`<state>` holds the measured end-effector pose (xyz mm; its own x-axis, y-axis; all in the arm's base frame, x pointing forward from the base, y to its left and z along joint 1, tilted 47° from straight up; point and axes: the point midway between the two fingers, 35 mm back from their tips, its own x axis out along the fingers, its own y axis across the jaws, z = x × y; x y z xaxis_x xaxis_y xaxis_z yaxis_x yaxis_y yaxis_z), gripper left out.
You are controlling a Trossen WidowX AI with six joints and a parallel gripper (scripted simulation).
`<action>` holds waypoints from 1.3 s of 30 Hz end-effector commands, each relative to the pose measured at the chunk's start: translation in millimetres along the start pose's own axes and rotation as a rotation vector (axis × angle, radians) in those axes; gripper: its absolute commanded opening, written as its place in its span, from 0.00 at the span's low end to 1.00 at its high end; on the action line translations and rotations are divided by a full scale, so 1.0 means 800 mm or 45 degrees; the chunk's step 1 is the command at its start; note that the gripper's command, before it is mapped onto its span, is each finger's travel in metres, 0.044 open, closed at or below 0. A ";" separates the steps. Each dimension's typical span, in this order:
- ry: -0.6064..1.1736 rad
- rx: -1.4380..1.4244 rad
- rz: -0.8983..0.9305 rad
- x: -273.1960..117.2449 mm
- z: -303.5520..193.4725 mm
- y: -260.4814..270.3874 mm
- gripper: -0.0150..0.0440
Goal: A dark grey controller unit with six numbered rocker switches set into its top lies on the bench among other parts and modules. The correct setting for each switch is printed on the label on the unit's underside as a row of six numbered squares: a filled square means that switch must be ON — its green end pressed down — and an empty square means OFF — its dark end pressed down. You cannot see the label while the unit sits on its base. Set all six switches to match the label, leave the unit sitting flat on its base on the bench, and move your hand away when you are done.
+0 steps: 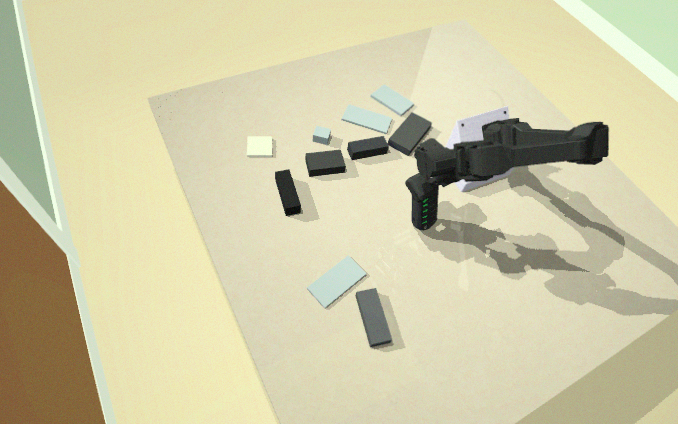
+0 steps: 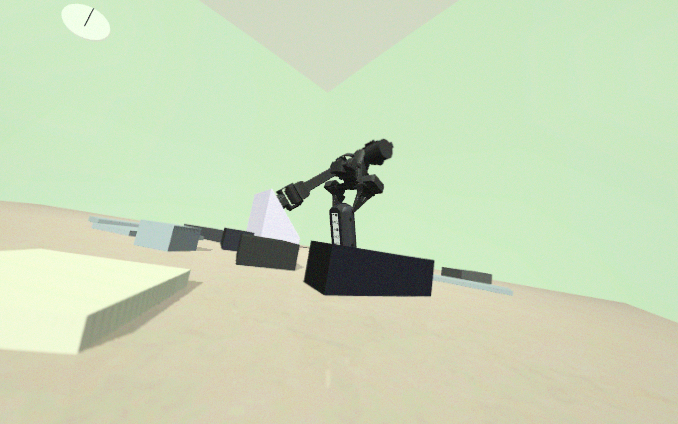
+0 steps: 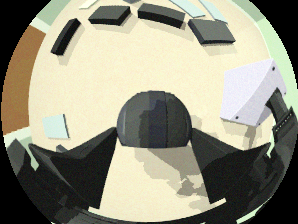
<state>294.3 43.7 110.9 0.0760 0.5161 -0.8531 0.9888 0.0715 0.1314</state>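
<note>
From here the gripper (image 2: pixel 343 196) grips the upright controller unit (image 2: pixel 345 225) — its pale label strip showing — behind a black block (image 2: pixel 370 270).

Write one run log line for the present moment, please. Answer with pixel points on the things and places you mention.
fingers (image 1: pixel 424 186) (image 2: pixel 353 200): shut on controller unit (image 1: pixel 424 215) (image 2: pixel 344 226) (image 3: pixel 154 112) | unit: tipped on edge, label side visible in exterior view | switches: green visible, settings unclear | unit not on base

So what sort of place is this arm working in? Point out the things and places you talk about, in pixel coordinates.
Probably a workbench in a plain room: green walls, a round clock (image 2: pixel 85 22) up high, and loose parts such as a pale square block (image 1: pixel 259 146) (image 2: pixel 75 280) laid out on the bench top.
</note>
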 end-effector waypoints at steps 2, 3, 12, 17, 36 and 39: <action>0.017 -0.007 -0.006 0.000 -0.010 0.000 0.82; 0.016 -0.007 -0.006 -0.001 -0.010 0.000 0.82; 0.033 -0.007 -0.006 -0.007 -0.017 0.000 0.82; 0.048 -0.007 -0.006 -0.009 -0.021 0.000 0.83; 0.101 -0.007 -0.006 -0.015 -0.038 0.000 0.83; 0.110 -0.007 -0.006 -0.015 -0.041 0.000 0.83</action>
<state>289.4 60.0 134.1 0.0627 0.5685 -0.8203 0.9885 0.0782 0.1298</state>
